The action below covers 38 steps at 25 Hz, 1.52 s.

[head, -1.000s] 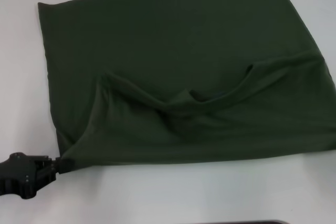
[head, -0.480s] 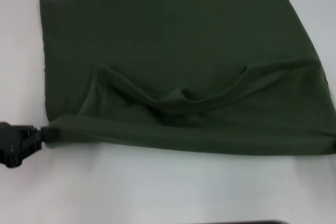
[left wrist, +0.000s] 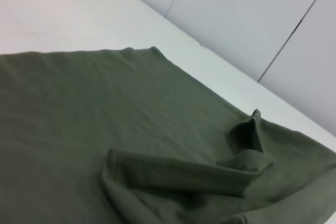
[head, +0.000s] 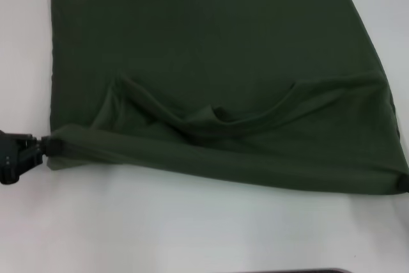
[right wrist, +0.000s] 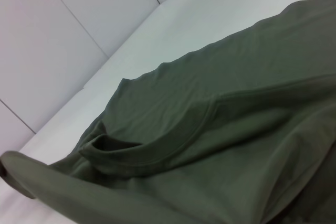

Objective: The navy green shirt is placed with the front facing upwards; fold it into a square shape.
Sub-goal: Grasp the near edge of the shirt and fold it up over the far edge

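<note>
In the head view, the navy green shirt (head: 211, 87) lies spread on the white table (head: 192, 228), its near edge lifted into a taut fold. The left gripper (head: 46, 147) pinches that fold's left corner between its fingers. The right gripper (head: 404, 183) barely shows at the fold's right end; I cannot tell its fingers' state. The left wrist view shows the collar (left wrist: 184, 171) folded over plain green cloth. The right wrist view shows the collar seam curving across draped fabric.
</note>
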Motion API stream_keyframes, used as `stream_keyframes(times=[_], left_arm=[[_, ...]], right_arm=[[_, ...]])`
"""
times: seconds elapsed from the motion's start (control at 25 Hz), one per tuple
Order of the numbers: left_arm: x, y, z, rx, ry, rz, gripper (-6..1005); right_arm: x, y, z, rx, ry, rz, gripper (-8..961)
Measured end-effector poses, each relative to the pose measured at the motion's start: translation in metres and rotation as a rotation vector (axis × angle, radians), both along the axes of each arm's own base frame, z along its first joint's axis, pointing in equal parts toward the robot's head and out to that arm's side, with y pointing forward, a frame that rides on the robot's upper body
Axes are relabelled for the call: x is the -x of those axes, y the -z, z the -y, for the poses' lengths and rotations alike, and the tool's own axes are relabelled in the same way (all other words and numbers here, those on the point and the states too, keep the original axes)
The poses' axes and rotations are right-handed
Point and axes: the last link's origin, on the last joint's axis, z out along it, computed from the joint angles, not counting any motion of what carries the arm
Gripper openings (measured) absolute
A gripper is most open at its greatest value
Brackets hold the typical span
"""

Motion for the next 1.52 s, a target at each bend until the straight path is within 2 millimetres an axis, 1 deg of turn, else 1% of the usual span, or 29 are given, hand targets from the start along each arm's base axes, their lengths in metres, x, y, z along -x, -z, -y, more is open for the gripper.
stream_keyframes(times=[0.16,0.4,0.52,0.72,1.0,1.08,1.12,1.16,1.2,1.4,1.52], left_arm=[[0.005,0.005,0.006,0.019,-0.030,-0.008,25],[0.014,0.012,0.024,0.029,-0.082,0.002,25],[0.017,0.016,0.030,0.039,-0.103,0.017,24],[0.019,0.017,0.033,0.045,-0.114,0.023,24],[0.010,0.013,0.031,0.018,-0.052,0.067,24],[0.008,0.011,0.030,-0.002,-0.028,0.088,24],[0.003,0.004,0.028,-0.071,0.015,0.134,24],[0.003,0.004,0.028,-0.071,0.015,0.134,24],[-0.001,-0.003,0.022,-0.144,0.044,0.168,24],[-0.009,-0.011,0.013,-0.201,0.077,0.208,24],[-0.014,-0.020,0.007,-0.245,0.088,0.248,24]], right_arm=[[0.000,0.001,0.002,0.001,0.008,-0.007,44],[-0.002,0.001,0.005,0.007,0.010,0.000,43],[-0.003,-0.001,0.006,0.002,0.015,0.004,43],[-0.005,-0.005,0.008,-0.025,0.015,0.009,43],[0.003,-0.009,0.004,-0.040,-0.042,-0.009,43],[0.004,-0.013,0.001,-0.057,-0.060,-0.009,43],[0.005,-0.015,-0.001,-0.070,-0.068,-0.010,43],[0.006,-0.017,-0.004,-0.079,-0.075,-0.011,43],[0.007,-0.020,-0.007,-0.088,-0.085,-0.011,43],[0.016,-0.033,-0.029,-0.100,-0.151,-0.028,43],[0.022,-0.040,-0.044,-0.093,-0.187,-0.039,43]])
